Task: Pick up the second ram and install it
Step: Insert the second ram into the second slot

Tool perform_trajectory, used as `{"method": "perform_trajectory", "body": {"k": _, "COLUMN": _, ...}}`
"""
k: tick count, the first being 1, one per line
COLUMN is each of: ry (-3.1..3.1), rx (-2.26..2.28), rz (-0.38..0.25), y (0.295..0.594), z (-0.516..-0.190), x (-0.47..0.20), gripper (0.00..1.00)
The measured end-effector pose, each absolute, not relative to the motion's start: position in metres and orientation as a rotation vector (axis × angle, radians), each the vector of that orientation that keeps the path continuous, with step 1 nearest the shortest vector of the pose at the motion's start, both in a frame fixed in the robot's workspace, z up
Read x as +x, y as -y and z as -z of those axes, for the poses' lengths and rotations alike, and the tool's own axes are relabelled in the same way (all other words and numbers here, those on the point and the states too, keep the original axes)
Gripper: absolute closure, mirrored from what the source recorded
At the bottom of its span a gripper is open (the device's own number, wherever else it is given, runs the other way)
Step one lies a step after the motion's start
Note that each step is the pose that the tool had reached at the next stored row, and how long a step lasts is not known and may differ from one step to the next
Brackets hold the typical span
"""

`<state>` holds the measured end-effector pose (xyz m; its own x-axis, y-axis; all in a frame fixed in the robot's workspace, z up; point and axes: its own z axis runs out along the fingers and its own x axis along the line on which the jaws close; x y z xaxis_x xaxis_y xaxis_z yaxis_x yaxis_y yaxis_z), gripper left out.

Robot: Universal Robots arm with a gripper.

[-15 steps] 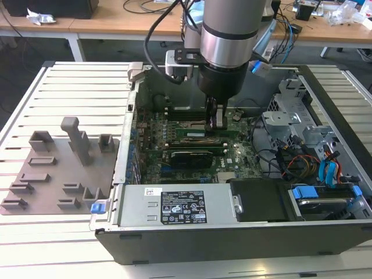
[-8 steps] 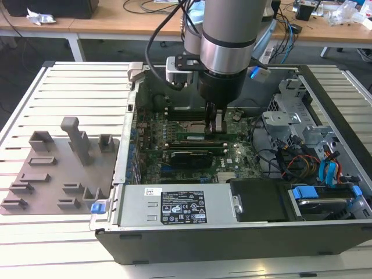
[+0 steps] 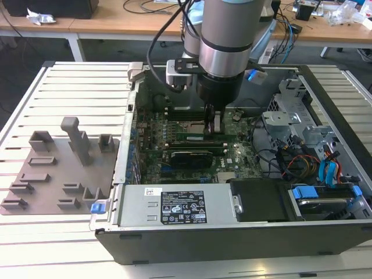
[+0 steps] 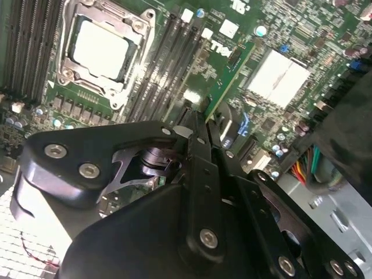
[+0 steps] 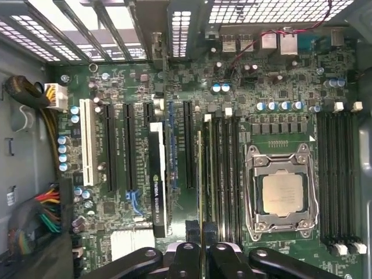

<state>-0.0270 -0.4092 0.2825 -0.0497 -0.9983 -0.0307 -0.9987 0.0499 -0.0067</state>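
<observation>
The gripper (image 4: pixel 201 116) hangs low inside the open computer case (image 3: pixel 232 238), its fingers pressed together and pinching the second ram (image 4: pixel 229 78) near its middle. The green stick stands on edge along the black memory slots just beside the CPU socket (image 5: pixel 283 195), on the side facing the black expansion card (image 5: pixel 157 180). I cannot tell whether it is seated. A printed label (image 3: pixel 183 207) sits on the power supply, well apart from the socket.
</observation>
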Motion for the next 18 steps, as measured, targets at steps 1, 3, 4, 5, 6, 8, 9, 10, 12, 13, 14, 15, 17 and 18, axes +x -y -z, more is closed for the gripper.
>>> {"method": "perform_trajectory", "body": {"k": 1, "ry": -2.256, "rx": -2.146, "rz": -0.026, "y": 0.405, "z": -0.281, "x": -0.027, "gripper": 0.87}}
{"method": "perform_trajectory", "body": {"k": 3, "ry": -2.244, "rx": -2.135, "rz": -0.052, "y": 0.402, "z": -0.279, "x": -0.027, "gripper": 0.87}}
{"method": "perform_trajectory", "body": {"k": 4, "ry": -2.239, "rx": -2.13, "rz": -0.064, "y": 0.402, "z": -0.278, "x": -0.027, "gripper": 0.87}}
{"method": "perform_trajectory", "body": {"k": 5, "ry": -2.234, "rx": -2.126, "rz": -0.073, "y": 0.402, "z": -0.278, "x": -0.027, "gripper": 0.87}}
{"method": "perform_trajectory", "body": {"k": 6, "ry": -2.225, "rx": -2.117, "rz": -0.094, "y": 0.401, "z": -0.277, "x": -0.027, "gripper": 0.87}}
{"method": "perform_trajectory", "body": {"k": 8, "ry": -2.219, "rx": -2.111, "rz": -0.105, "y": 0.399, "z": -0.274, "x": -0.027, "gripper": 0.87}}
{"method": "perform_trajectory", "body": {"k": 9, "ry": -2.219, "rx": -2.111, "rz": -0.106, "y": 0.399, "z": -0.272, "x": -0.027, "gripper": 0.87}}
{"method": "perform_trajectory", "body": {"k": 10, "ry": -2.219, "rx": -2.111, "rz": -0.106, "y": 0.398, "z": -0.271, "x": -0.027, "gripper": 0.87}}
{"method": "perform_trajectory", "body": {"k": 12, "ry": -2.219, "rx": -2.111, "rz": -0.106, "y": 0.397, "z": -0.267, "x": -0.027, "gripper": 0.87}}
{"method": "perform_trajectory", "body": {"k": 13, "ry": -2.219, "rx": -2.111, "rz": -0.106, "y": 0.396, "z": -0.265, "x": -0.027, "gripper": 0.87}}
{"method": "perform_trajectory", "body": {"k": 14, "ry": -2.219, "rx": -2.111, "rz": -0.106, "y": 0.396, "z": -0.261, "x": -0.027, "gripper": 0.87}}
{"method": "perform_trajectory", "body": {"k": 15, "ry": -2.219, "rx": -2.111, "rz": -0.106, "y": 0.396, "z": -0.259, "x": -0.027, "gripper": 0.87}}
{"method": "perform_trajectory", "body": {"k": 17, "ry": -2.219, "rx": -2.111, "rz": -0.106, "y": 0.395, "z": -0.256, "x": -0.027, "gripper": 0.87}}
{"method": "perform_trajectory", "body": {"k": 18, "ry": -2.219, "rx": -2.111, "rz": -0.107, "y": 0.394, "z": -0.254, "x": -0.027, "gripper": 0.87}}
